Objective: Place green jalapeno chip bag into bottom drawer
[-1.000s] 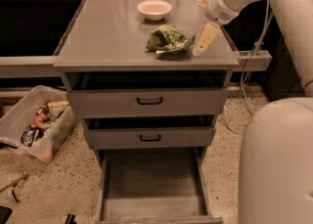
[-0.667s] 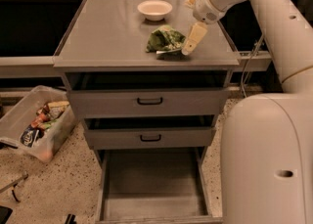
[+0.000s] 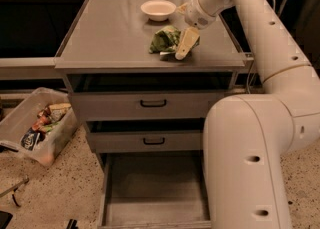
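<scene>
The white robot arm (image 3: 250, 163) fills the right side, reaching from low in front up and over the grey metal cabinet (image 3: 115, 33). Below the cabinet's top sit two shallow drawers with black handles. Under them the bottom drawer (image 3: 155, 193) is pulled out, a deep grey tray with nothing seen in it. A clear plastic bin (image 3: 15, 123) of snack packets lies tilted on the floor to the left. On the cabinet top a white bowl (image 3: 158, 9) stands near the back edge.

The green jalapeno chip bag (image 3: 162, 39) lies crumpled in front of the bowl, towards the right front of the top. The gripper (image 3: 183, 45) is down at the bag's right side, touching or just beside it. It is still wide open, not closed on the bag.

The bag looks light, soft and puffy, with slick foil that could slip or crackle flat. A pinch across a crumpled ridge or the sealed edge is likely safer than squeezing the belly, where the chips would crush.
</scene>
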Controlling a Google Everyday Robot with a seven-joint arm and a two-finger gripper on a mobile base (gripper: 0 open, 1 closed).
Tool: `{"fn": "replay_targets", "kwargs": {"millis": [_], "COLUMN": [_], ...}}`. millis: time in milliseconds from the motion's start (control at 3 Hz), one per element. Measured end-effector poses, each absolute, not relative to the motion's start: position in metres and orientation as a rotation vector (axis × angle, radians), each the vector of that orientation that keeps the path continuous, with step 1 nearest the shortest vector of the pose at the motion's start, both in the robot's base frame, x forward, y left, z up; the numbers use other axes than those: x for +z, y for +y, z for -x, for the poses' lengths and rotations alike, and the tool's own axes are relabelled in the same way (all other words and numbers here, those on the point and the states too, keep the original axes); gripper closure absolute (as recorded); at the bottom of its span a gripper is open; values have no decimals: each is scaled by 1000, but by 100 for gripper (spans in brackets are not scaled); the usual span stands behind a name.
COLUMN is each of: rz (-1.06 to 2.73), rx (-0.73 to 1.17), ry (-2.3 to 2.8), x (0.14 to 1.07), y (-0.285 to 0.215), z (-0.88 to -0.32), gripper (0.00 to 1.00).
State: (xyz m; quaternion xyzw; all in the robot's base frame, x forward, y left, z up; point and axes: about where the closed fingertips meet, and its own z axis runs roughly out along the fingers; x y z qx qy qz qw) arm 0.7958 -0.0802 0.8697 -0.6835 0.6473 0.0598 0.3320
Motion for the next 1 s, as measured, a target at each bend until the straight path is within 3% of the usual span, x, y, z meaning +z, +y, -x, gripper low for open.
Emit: {"fn": "replay_targets", "kwargs": {"millis": [333, 1000], "rz": [1859, 1868], "rx": [238, 245], "ry": [1764, 1772], "x": [838, 840], "y": [-67, -67], "z": [-789, -787], "gripper": [19, 65]}}
